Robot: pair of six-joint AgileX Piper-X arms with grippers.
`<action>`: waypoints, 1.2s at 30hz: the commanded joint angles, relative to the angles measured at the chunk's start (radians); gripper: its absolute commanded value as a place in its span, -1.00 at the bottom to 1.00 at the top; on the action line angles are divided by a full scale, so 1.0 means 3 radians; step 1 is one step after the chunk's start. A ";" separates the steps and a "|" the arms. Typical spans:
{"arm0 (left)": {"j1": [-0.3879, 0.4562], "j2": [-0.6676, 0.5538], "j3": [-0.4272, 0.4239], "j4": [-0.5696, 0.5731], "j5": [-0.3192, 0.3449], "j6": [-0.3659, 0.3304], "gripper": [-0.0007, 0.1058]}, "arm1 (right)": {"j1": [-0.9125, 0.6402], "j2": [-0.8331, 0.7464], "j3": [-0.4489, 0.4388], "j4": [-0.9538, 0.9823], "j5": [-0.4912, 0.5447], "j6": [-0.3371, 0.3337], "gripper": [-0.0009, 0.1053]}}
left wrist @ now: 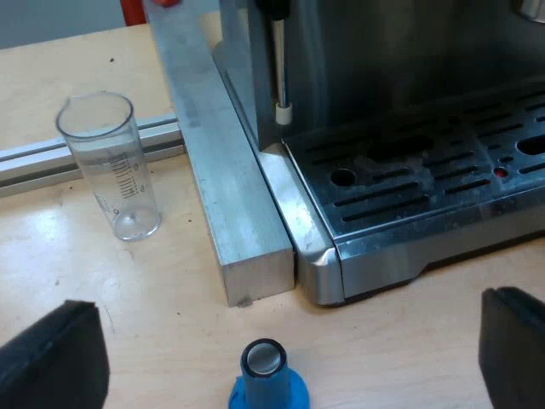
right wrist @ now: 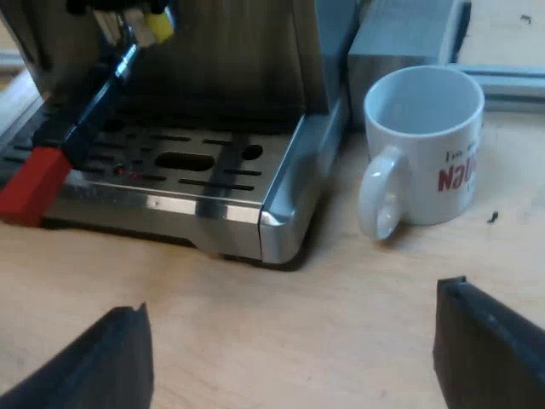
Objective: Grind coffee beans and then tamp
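My left gripper (left wrist: 285, 349) is open over the wooden table, its fingers wide apart. A blue tamper (left wrist: 267, 379) stands upright between them, touching neither. The espresso machine's drip tray (left wrist: 426, 183) lies just beyond, with the steam wand (left wrist: 280, 72) hanging at its corner. My right gripper (right wrist: 294, 354) is open above bare table before the machine's drip tray (right wrist: 187, 175). The holder's dark handle (right wrist: 85, 111) with its red end (right wrist: 30, 186) sticks out from the machine's front, over the tray.
A clear measuring glass (left wrist: 111, 166) stands on the table beside a metal bar (left wrist: 226, 183) that runs along the machine's side. A white mug (right wrist: 426, 149) with red lettering stands by the machine's other corner, handle toward my right gripper.
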 commanded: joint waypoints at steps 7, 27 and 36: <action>-0.0096 -0.0431 -0.0019 -0.0036 0.0361 -0.0277 0.61 | -0.0001 0.0043 -0.0099 -0.0037 -0.0093 0.0128 0.31; -0.0941 0.0458 -0.0117 -0.0729 0.0949 -0.0161 0.51 | 0.0143 0.1030 -0.0726 -0.0032 -0.0510 -0.0053 0.31; -0.1344 0.0875 -0.0117 -0.0762 0.0993 0.0266 0.51 | 0.0811 0.1348 -0.0735 -0.0112 -0.0286 -0.0210 0.31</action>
